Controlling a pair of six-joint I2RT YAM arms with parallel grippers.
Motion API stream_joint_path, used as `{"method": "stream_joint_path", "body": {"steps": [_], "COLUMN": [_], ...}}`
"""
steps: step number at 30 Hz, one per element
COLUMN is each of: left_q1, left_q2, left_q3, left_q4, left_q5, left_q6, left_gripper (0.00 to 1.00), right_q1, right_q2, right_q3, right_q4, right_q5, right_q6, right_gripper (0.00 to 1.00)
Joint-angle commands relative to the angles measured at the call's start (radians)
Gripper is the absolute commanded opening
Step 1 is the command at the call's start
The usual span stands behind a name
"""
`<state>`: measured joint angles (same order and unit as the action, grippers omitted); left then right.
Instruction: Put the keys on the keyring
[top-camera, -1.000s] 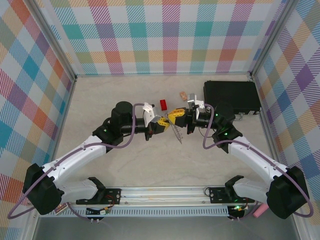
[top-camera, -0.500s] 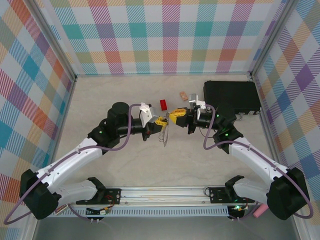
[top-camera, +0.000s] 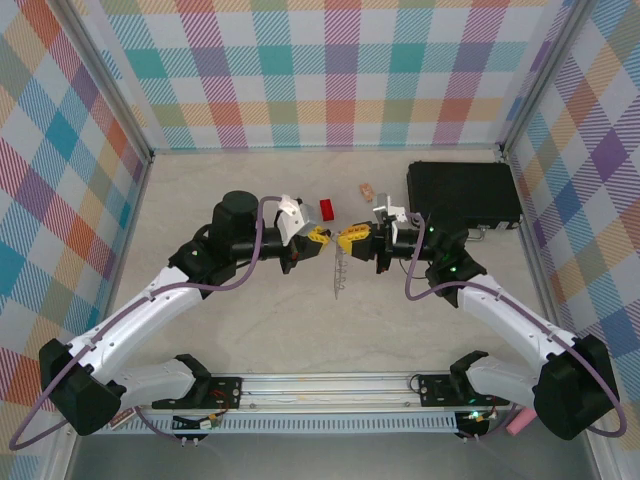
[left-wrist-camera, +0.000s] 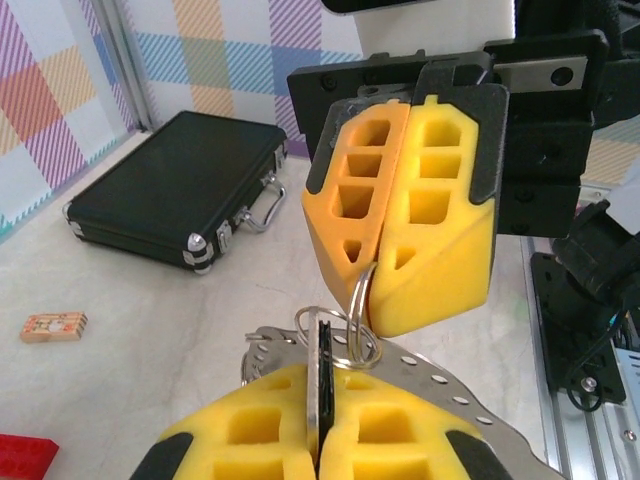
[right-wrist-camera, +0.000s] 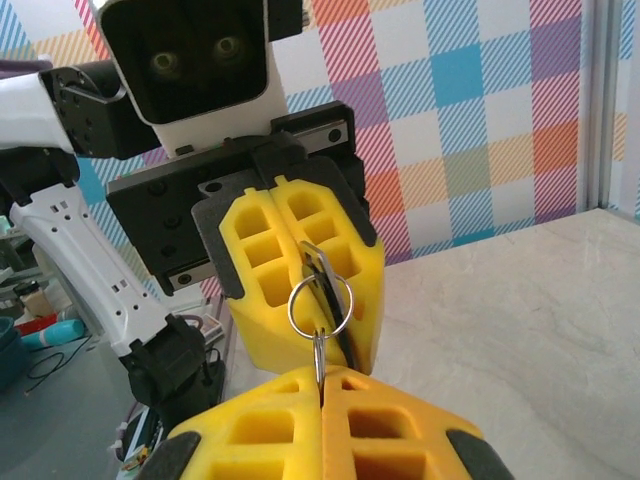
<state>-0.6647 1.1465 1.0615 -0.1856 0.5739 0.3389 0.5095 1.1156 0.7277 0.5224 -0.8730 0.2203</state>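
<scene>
Key (left-wrist-camera: 322, 386), black-headed, stands edge-on and upright, clamped between the yellow pads of the left end effector (top-camera: 319, 237), which is closed tight on it. Facing it, tip to tip above mid-desk, the right end effector (top-camera: 350, 239) is likewise fully closed, pinching a small wire loop (right-wrist-camera: 292, 306) of the keyring (top-camera: 338, 277). The grey ring hangs below the two end effectors as a thin, limp band; in the left wrist view it curves past the right side of the left pads. In both wrist views the loop is seen at the end of the key; whether the key passes through the loop cannot be told. On the desk (top-camera: 250, 330): a black case (top-camera: 462, 195) at the far right, beyond the right arm; a red block (top-camera: 326, 208) just behind the left end effector; a small tan block (top-camera: 367, 189) between the red block and the case, apart from both
</scene>
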Motion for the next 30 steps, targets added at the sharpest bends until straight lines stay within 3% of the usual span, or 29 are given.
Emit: {"method": "stream_joint_path", "body": {"steps": [1, 5, 11, 13, 21, 26, 30], "left_q1": [0.005, 0.005, 0.005, 0.005, -0.021, -0.059, -0.062], "left_q2": [0.014, 0.030, 0.077, 0.098, 0.238, 0.384, 0.517], "left_q3": [0.048, 0.089, 0.148, 0.159, 0.213, 0.299, 0.399], "left_q4": [-0.050, -0.128, -0.230, -0.234, -0.174, -0.114, -0.050], "left_q5": [0.007, -0.012, -0.052, -0.062, -0.073, -0.071, -0.024], "left_q6": [0.030, 0.068, 0.119, 0.120, 0.068, 0.036, 0.027], "left_gripper": [0.00, 0.00, 0.00, 0.00, 0.00, 0.00, 0.00], "right_q1": [-0.006, -0.005, -0.005, -0.005, -0.008, -0.009, -0.009], "right_q2": [0.009, 0.021, -0.011, -0.041, -0.263, -0.402, -0.495], "right_q3": [0.044, 0.057, 0.041, 0.018, -0.089, -0.119, -0.148], "right_q4": [-0.017, -0.056, -0.159, -0.190, -0.328, -0.442, -0.495], "right_q5": [-0.049, -0.049, 0.086, 0.171, 0.531, 0.789, 0.927], "right_q6": [-0.029, -0.041, -0.086, -0.094, -0.104, -0.095, -0.082], "right_gripper": [0.00, 0.01, 0.36, 0.48, 0.75, 0.85, 0.93]}}
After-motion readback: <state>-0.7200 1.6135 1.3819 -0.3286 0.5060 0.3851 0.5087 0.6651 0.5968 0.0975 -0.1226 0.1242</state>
